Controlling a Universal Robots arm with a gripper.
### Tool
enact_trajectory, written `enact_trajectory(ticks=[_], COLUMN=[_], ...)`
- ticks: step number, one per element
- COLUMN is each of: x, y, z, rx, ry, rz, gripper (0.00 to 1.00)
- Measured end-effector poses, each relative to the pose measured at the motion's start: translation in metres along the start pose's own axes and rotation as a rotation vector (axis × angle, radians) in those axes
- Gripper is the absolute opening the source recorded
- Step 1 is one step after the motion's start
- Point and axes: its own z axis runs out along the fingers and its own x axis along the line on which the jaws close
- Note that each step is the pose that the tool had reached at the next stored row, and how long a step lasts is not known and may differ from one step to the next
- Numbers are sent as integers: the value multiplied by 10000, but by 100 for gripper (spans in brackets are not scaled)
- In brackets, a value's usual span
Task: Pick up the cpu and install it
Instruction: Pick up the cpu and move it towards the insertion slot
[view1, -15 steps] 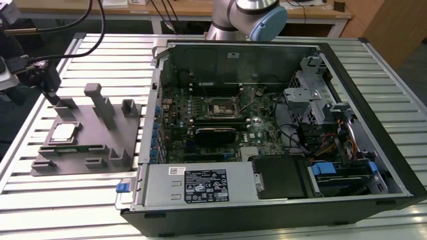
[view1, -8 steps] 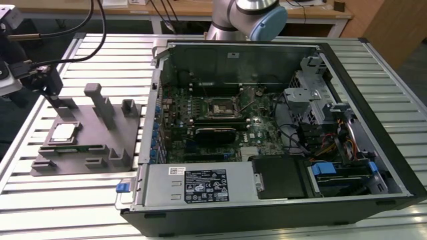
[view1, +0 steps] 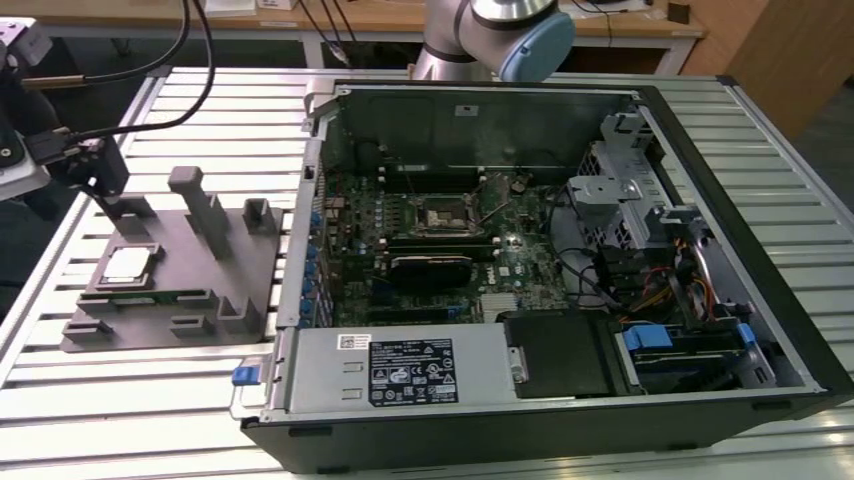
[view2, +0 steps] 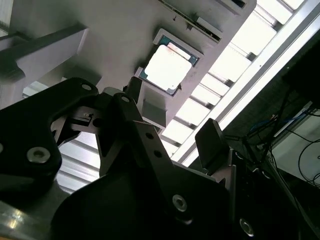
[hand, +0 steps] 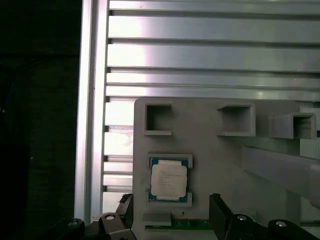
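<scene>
The cpu (view1: 127, 265) is a small silver-topped square lying flat in a recess of the grey fixture tray (view1: 200, 300), at the exterior view's left. My gripper (view1: 107, 185) hangs above the tray's far end, not touching the chip. In the first wrist view the cpu (hand: 169, 180) lies just ahead of my gripper (hand: 172, 215), whose dark fingers (hand: 220, 212) stand apart on either side of it. The second wrist view shows the cpu (view2: 167, 67) beyond the open gripper (view2: 172, 117). The motherboard's socket (view1: 438, 213) sits inside the open computer case (view1: 747, 200).
Upright grey posts (view1: 200, 205) rise from the tray close to the chip. A green memory stick (view1: 150, 295) lies in a slot of the tray beside it. The slatted aluminium table (view1: 120, 400) runs around tray and case. Cables (view1: 200, 70) trail over the table's far left.
</scene>
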Motion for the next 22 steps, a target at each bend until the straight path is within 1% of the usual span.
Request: enact_trajectory(ticks=[4,12,17,18,22], x=[0,0,0,-1,-1], y=[-4,-25,-28,-29,-31], z=[39,180,244,269,313], rx=[0,0,0,0,0], ry=[1,-1,0,0,0], rz=[0,0,-1,-1,-1], gripper=[71,71,71,71,71])
